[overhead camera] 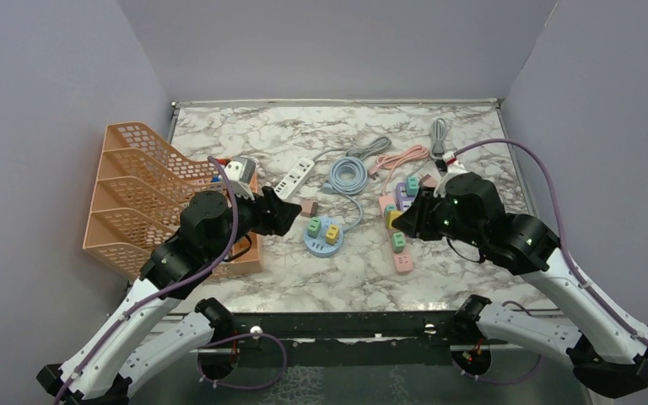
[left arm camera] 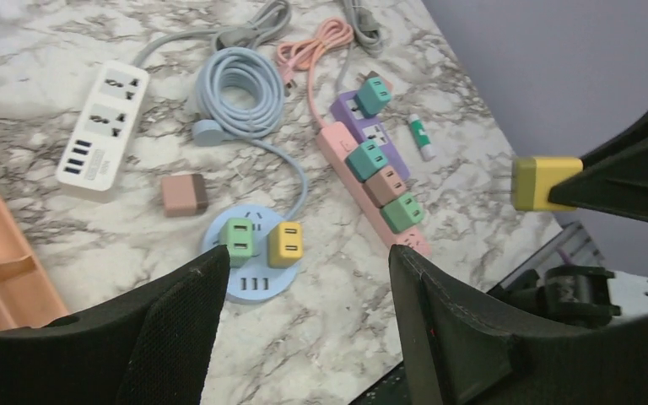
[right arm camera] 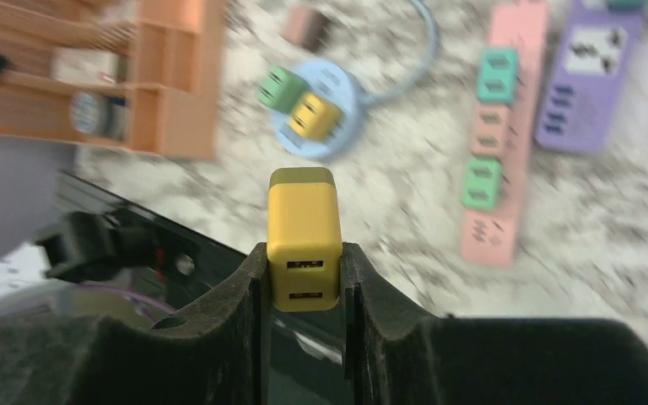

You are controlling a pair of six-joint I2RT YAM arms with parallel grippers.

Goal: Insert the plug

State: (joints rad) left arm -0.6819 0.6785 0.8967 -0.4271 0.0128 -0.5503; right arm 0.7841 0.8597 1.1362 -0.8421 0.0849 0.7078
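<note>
- Marble bench (overhead camera: 346,278) carries everything; walls on three sides.
- Orange file rack (overhead camera: 135,194) sits at the bench's left edge, with small items in its near compartment.
- Left hand (overhead camera: 289,215) hovers over the bench just right of the rack. Its fingers are spread and nothing is between them.
- Right hand (right arm camera: 304,274) is raised over the middle of the pink strip (left arm camera: 335,139), pinching the yellow plug (right arm camera: 304,211) by its two sides.
- The yellow plug is off the bench, in no socket, its USB face toward the wrist camera. Its prongs show in the left wrist view.
- Pink strip lies right of centre and carries teal, brown and green adapters in a row.
- Purple strip (left arm camera: 350,105) touches the pink strip's far side, with one teal adapter in it.
- White strip (left arm camera: 105,118) lies far left, no plugs in it.
- Round blue strip (left arm camera: 253,285) at centre holds a green adapter (left arm camera: 239,239) and a yellow adapter (left arm camera: 287,243) side by side.
- Brown cube (left arm camera: 183,194) lies loose between the white and round strips.
</note>
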